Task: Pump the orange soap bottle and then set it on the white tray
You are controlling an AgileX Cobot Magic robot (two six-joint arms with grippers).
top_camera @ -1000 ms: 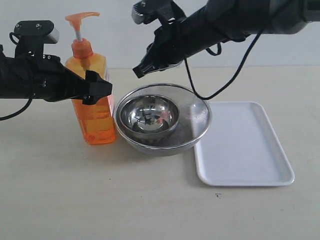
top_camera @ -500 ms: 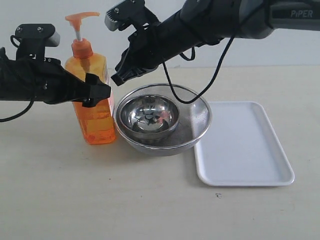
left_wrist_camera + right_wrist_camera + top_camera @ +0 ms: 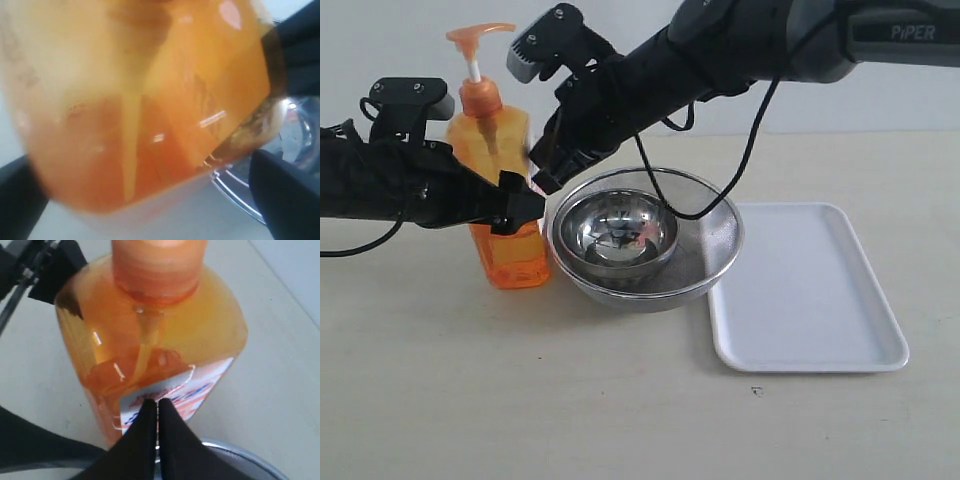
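The orange soap bottle (image 3: 505, 240) stands upright on the table at the left, its orange pump head (image 3: 480, 35) raised on a white stem. My left gripper (image 3: 515, 203) is open, with one finger in front of the bottle's body and the other hidden behind it. In the left wrist view the bottle (image 3: 150, 100) fills the space between the fingers (image 3: 285, 200). My right gripper (image 3: 540, 180) is shut and empty, its tips beside the bottle's upper body, over the label (image 3: 200, 385) in the right wrist view. The white tray (image 3: 810, 290) lies empty at the right.
Two nested steel bowls (image 3: 645, 235) sit between the bottle and the tray, their rim close to the bottle's base and to the tray's left edge. The right arm and its cable reach over the bowls. The bowl rim (image 3: 235, 195) shows beside the right finger.
The right arm has swung left and down, bringing its shut tips next to the bottle. The left arm has edged slightly lower and to the right around the bottle.
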